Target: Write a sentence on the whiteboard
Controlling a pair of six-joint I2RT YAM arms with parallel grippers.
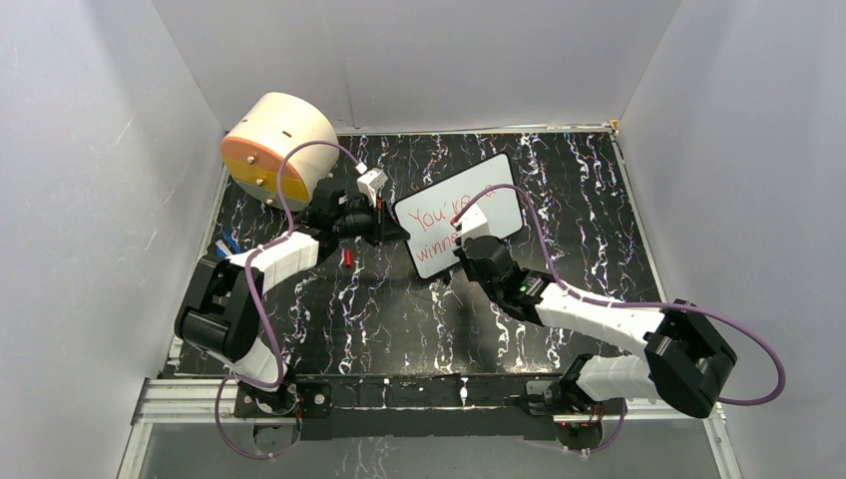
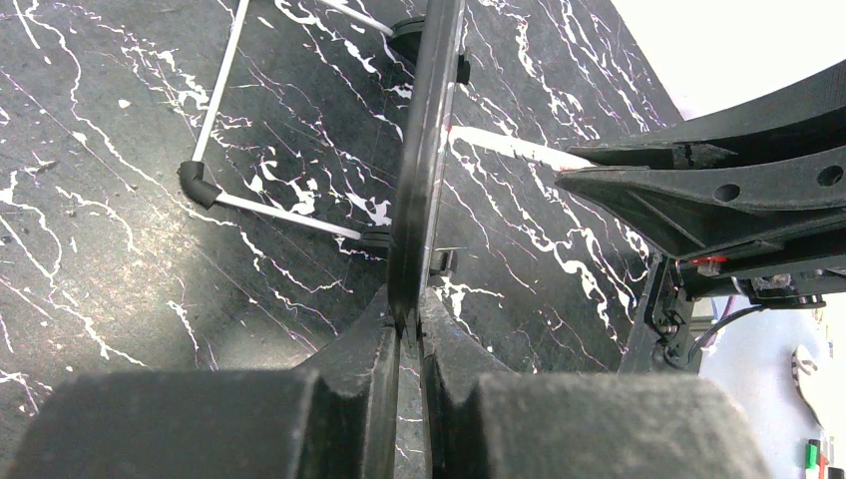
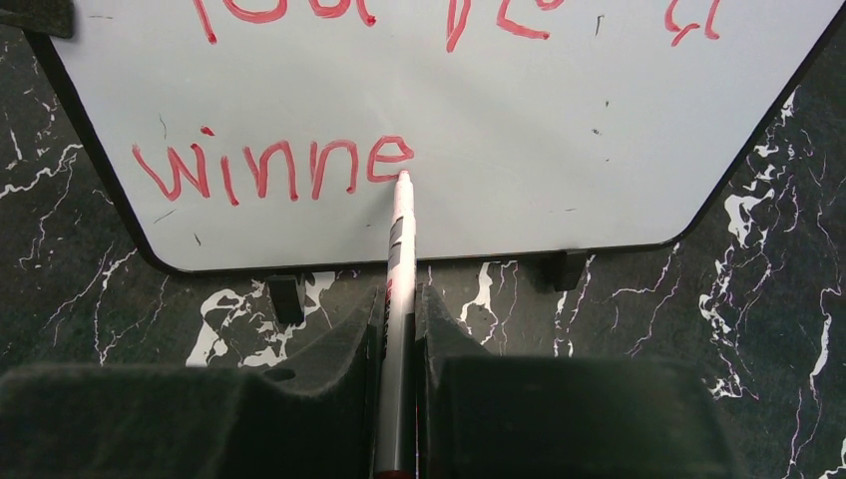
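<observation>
The whiteboard (image 1: 434, 232) is being propped on its wire stand near the middle of the table (image 1: 399, 319), with its left edge being pinched between the closed fingers of the left gripper (image 2: 404, 334). A marker (image 3: 401, 259) is being clamped tightly by the right gripper (image 3: 399, 319), its tip being pressed just after the last "e" of the sentence (image 3: 274, 170). If too much force is being applied, the board could be twisted in that thin pinch, and the stroke smeared or broken

Left tool (image 2: 407, 324) and right tool (image 3: 399, 309) each clamp narrowly, jaws almost together.
</observation>
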